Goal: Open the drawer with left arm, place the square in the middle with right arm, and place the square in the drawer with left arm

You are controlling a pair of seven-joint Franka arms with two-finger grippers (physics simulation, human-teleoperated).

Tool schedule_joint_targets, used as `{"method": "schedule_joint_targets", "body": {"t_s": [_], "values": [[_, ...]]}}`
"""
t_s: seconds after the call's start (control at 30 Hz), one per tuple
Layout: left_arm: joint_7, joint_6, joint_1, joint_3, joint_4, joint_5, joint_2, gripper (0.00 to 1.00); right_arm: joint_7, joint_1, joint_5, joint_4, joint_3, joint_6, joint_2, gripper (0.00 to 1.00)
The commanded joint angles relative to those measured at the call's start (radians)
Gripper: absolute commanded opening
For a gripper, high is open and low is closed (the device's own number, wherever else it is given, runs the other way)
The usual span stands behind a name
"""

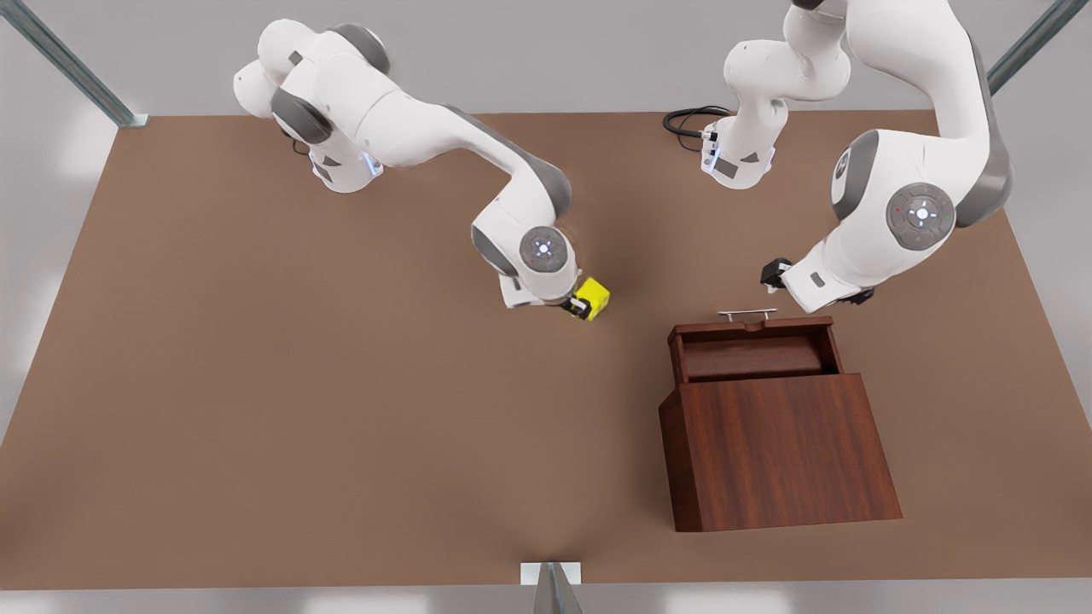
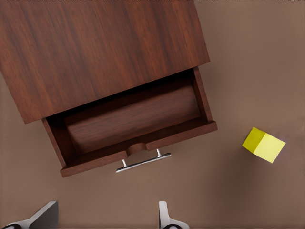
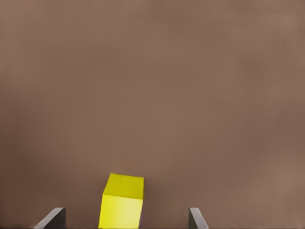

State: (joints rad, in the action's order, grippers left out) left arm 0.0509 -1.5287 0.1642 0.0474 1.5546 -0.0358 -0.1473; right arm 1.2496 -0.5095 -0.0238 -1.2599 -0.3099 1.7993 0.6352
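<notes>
Right wrist view: square (image 3: 121,202) on tabletop between spread, released fingers of right end effector (image 3: 126,220).

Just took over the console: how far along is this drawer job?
Done: the dark wood drawer is pulled open. In hand: the small yellow cube sits mid-table between the open right gripper's fingers. Left: the open left gripper, hovering before the drawer's handle, must put the cube inside.

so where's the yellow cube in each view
Front view: the cube sits on the table near the middle, at the right gripper, to the front view's left of the open drawer.
Left wrist view: the cube lies on bare table beside the drawer, apart from it.
Right wrist view: the cube sits between the open fingers.
Shared landmark: the drawer, in the front and left wrist views.
</notes>
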Motion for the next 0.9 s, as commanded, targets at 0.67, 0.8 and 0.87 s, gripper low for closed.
{"method": "schedule_joint_targets", "body": {"t_s": [0.67,0.8,0.87], "values": [[-0.266,-0.775,0.351,0.216,0.361,-0.033,-0.284,1.00,-1.325,0.589,0.001,-0.319,0.235,-0.127,-0.473,1.00],[-0.266,-0.778,0.354,0.216,0.413,-0.033,-0.287,1.00,-1.325,0.588,0.001,-0.319,0.233,-0.129,-0.474,1.00],[-0.267,-0.778,0.354,0.216,0.438,-0.032,-0.291,1.00,-1.323,0.588,-0.001,-0.319,0.232,-0.132,-0.474,1.00]]}}
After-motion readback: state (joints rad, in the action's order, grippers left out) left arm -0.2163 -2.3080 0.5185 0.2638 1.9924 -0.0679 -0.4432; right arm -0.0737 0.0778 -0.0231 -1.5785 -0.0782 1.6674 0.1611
